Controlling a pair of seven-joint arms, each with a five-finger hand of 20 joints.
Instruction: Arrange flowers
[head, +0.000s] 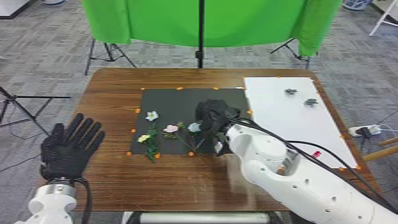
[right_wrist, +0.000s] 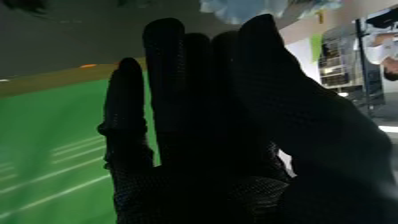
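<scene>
Brown wood forms the desk (head: 195, 192), and at its left edge the left hand (head: 64, 157) has straight fingers, a little apart. Farther on, the dark mat (head: 169, 97) carries yellow (head: 143, 138), pink (head: 171, 128), blue (head: 194, 127) and white (head: 152, 116) flowers; above it the right hand (head: 213, 112), just beside the blue flower, has straight fingers, mostly close together, but I cannot tell whether they touch it. Behind the desk hangs green cloth (head: 249, 25).

The whole surface (head: 178, 185) is viewed forward and down from the robot's head; from the right wrist, the right hand (head: 216, 111) is viewed very closely, with green backdrop (head: 160, 22) faced beyond. Backdrop and surface edge (right_wrist: 53, 85) are shared.
</scene>
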